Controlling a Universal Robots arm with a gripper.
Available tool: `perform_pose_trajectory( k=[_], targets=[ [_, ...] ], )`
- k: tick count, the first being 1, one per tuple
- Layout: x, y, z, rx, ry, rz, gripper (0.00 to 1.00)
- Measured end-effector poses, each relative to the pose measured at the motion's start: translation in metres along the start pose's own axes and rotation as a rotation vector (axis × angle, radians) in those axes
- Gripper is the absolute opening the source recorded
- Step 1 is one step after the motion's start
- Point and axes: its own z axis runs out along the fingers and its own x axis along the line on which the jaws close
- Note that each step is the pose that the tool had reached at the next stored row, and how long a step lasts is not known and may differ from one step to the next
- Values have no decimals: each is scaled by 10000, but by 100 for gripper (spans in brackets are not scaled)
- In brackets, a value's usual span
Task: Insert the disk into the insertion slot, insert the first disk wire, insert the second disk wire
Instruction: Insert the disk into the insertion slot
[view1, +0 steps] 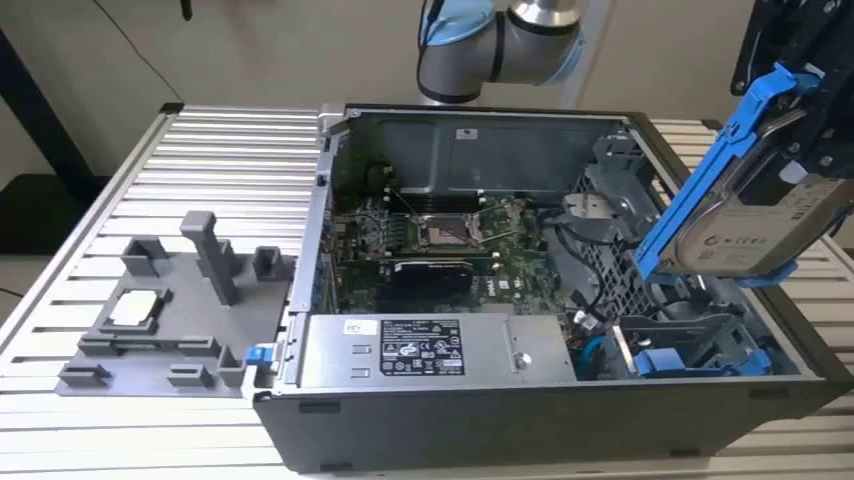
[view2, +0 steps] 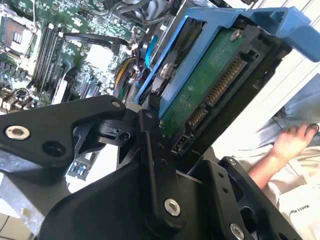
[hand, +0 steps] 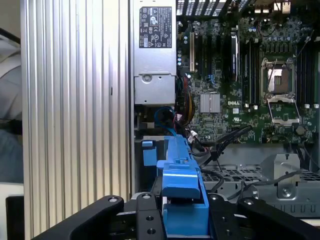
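Seating the disk (view1: 747, 235) was the step in hand: the tool (hand: 181, 205) was clamped on its blue carrier, holding it tilted in the air over the open computer case (view1: 400, 425), at the exterior view's right. The insertion slot (view1: 694, 335) lay below, apart from it, apparently beside another blue carrier (view1: 667, 362); entry would call for levelling the rails and lining them with the opening.

The gripper (view1: 798, 140), high at the exterior view's right, clamps the disk (view1: 747, 235)
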Motion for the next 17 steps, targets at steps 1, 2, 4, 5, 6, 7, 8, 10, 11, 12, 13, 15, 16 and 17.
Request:
perform_pose_trajectory(
  k=[1,2,4,5,6,7,8,10,11,12,13,15,16,17],
  targets=[
    [0,0,6,0,0,0,33],
    [0,-1,15,1,3,0,33],
    [2,-1,39,1,5,-5,33],
    [3,-2,52,0,10,-11,33],
    [5,-3,66,0,15,-22,33],
    [13,-5,81,1,14,-38,33],
    [22,-9,94,1,15,-55,33],
    [42,-15,124,1,18,-92,33],
    [58,-17,142,1,17,-113,33],
    [69,-18,160,1,17,-133,33],
    [79,-20,179,1,19,-157,33],
    [97,-24,215,2,20,-204,33],
    [101,-25,231,1,21,-234,33],
    [104,-28,248,2,23,-271,33]
  ],
)
